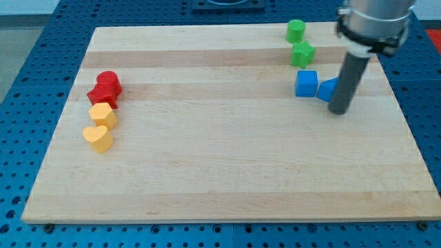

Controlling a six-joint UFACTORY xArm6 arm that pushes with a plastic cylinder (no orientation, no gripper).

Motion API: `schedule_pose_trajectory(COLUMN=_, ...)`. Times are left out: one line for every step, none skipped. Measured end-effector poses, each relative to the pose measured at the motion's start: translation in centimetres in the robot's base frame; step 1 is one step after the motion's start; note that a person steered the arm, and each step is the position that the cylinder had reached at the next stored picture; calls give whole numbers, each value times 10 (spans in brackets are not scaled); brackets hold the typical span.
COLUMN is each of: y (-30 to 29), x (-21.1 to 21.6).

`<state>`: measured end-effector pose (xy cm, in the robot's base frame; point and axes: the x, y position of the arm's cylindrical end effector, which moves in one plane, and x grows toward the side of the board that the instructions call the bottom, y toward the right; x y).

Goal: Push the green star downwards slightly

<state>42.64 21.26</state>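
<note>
Blocks (eight) — two red [105, 88], yellow [100, 127], green [300, 43], blue [314, 85].

Toward the bench's [220, 172] upper right, a green cylinder [295, 30] sits above the green star [302, 54], with two blue blocks [306, 83] [326, 89] side by side below. My tip [339, 110] is moving at the lower right of them. Far left, four blocks form a column: red cylinder [109, 82], red star [102, 95], yellow hexagon [103, 114], yellow heart [98, 138].

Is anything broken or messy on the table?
No, nothing looks broken or spilled. The blocks sit in two tidy bunches. My tip is moving beside a blue block, partly hiding it, below the green star.
</note>
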Motion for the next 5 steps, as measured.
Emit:
schedule_pose_trajectory(y=44, x=-54)
schedule_pose_trajectory(y=48, x=-109)
schedule_pose_trajectory(y=64, x=-145)
schedule_pose_trajectory(y=12, x=-198)
schedule_pose_trajectory(y=-57, x=-187)
